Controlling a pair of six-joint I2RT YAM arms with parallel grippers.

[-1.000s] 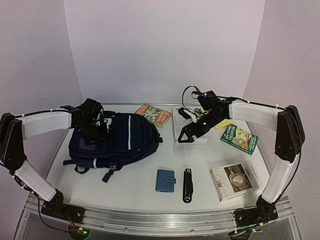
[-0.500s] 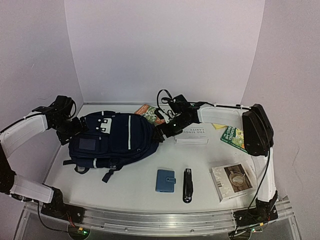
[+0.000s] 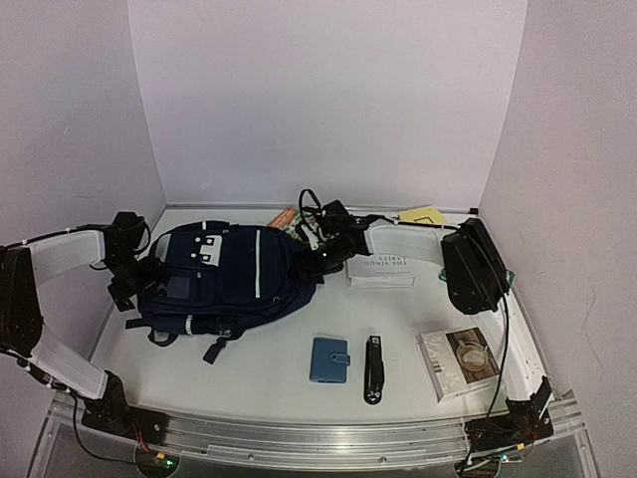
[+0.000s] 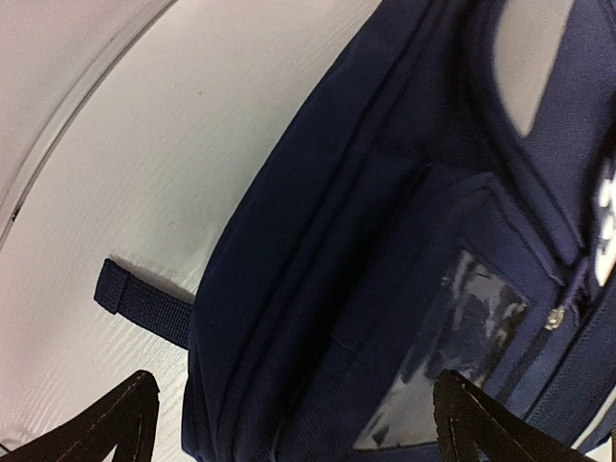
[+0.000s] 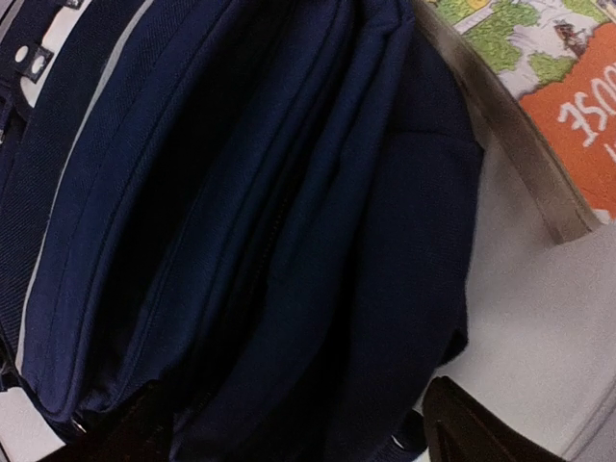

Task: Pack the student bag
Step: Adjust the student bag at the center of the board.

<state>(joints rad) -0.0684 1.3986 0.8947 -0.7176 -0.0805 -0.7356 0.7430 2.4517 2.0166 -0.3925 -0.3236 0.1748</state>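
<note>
The student bag (image 3: 234, 274), dark navy with thin white stripes, lies flat on the left half of the table. My left gripper (image 3: 132, 277) is low at the bag's left side. In the left wrist view this gripper (image 4: 296, 385) is open, its fingertips (image 4: 130, 414) straddling the bag's side seam and clear pocket window (image 4: 462, 346). My right gripper (image 3: 320, 261) is at the bag's right edge. In the right wrist view it (image 5: 289, 395) stands open around the bag's folded side fabric (image 5: 289, 241), with one finger (image 5: 472, 423) over the white table.
A white book (image 3: 380, 270) lies just right of the bag, under the right arm. An orange-green book (image 5: 549, 87) lies behind the bag, and a yellow item (image 3: 422, 214) at the back. In front lie a light-blue wallet (image 3: 329, 359), a black tool (image 3: 373, 368) and a pale book (image 3: 463, 362).
The right arm swung left from the white book to the bag's right edge, its jaws narrowing a little. The left arm left the bag's top and came down at its left side.
</note>
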